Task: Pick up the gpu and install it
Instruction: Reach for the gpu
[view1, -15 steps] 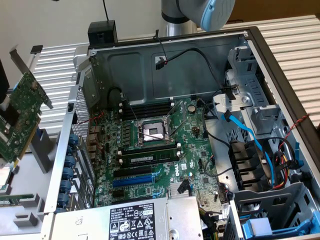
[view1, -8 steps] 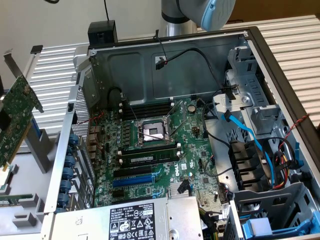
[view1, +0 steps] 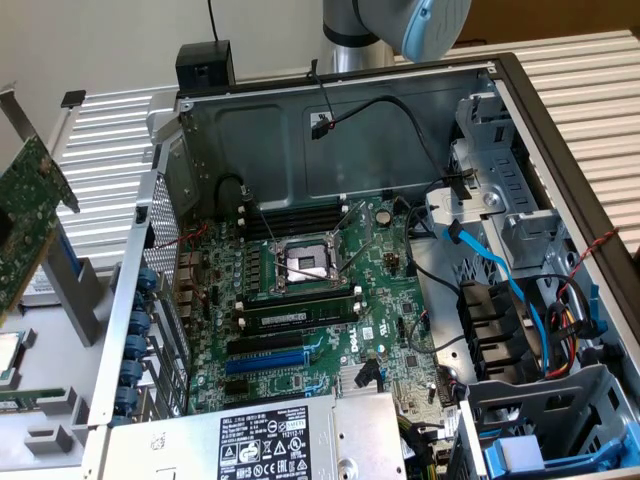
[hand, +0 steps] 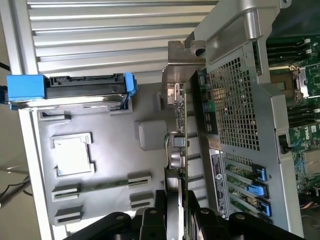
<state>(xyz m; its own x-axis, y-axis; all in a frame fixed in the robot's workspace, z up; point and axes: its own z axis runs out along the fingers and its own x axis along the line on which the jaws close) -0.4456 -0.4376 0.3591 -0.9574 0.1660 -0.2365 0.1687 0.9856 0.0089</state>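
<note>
Well, the gpu (view1: 24, 215) stands tilted above the grey parts tray (view1: 50, 420) at the exterior view's left, just outside the open computer case (view1: 330, 110). Its green board face is showing and its silver bracket (view1: 14, 105) is uppermost. From the wrist camera I see the card edge-on, running straight into the gripper (hand: 176, 212). The black fingers (hand: 150, 222) sit either side of it and look clamped on the gpu at the end away from the bracket. To my eye it's a light, stiff thing, but delicate, with bare components on one face and a thin bracket that could bend. Pinching across board and cooler shroud together seems the sound hold, keeping off the connector edge. The motherboard (view1: 330, 300) lies well apart, inside the case.
</note>
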